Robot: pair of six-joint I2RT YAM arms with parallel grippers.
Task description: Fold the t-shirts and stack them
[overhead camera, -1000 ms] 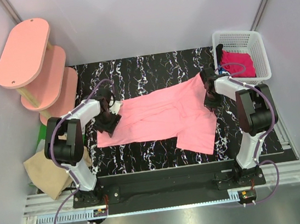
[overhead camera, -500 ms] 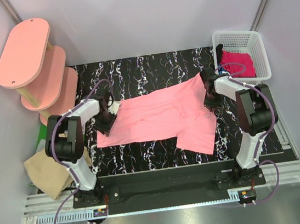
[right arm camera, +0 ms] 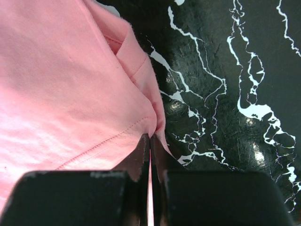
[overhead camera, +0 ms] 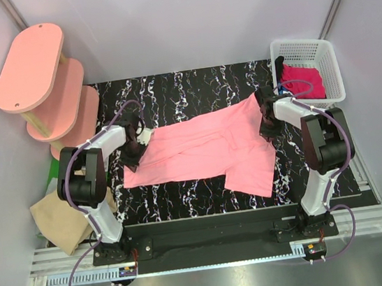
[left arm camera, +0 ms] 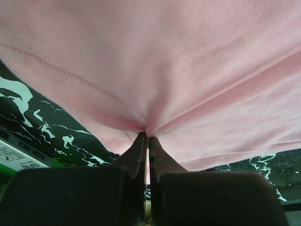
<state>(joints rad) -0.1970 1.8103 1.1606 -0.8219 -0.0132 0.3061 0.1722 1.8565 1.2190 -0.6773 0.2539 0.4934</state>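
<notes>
At table centre: salmon-pink t-shirt [overhead camera: 206,151] lies spread left to right on the black marbled table [overhead camera: 184,91]. It is already folded lengthwise, and 1 flap trails toward the near edge on the right.

Left gripper [left arm camera: 146,136]: jaws pinched together on the shirt's left edge. The cloth puckers at the tips and a hem stitch line runs just beside them.
Right gripper [right arm camera: 150,137]: jaws likewise clamped on a hemmed edge at the shirt's right end, with a small fold caught between them.

Handling (judged): thin knit, light and limp, with no stiffness of its own. It should sag between the 2 pinch points and drag along the top. It is not fragile, but a fingertip pinch on thin cloth could slip under a hard pull. The best holds are hems and corners, where doubled fabric gives more to bite; both grips sit on such edges.

Surface: hard, flat and glossy, so the cloth likely slides on it easily.

Room:
- White lattice basket [overhead camera: 328,61] at the far right corner holds the magenta-red t-shirt [overhead camera: 304,80].
- Tan-beige t-shirt [overhead camera: 54,219] lies off the table, low beside the left arm's base.
- Pink oval shelf unit [overhead camera: 29,65] stands far left.
- Pale walls close on 3 sides.
- No stack is visible yet.
</notes>
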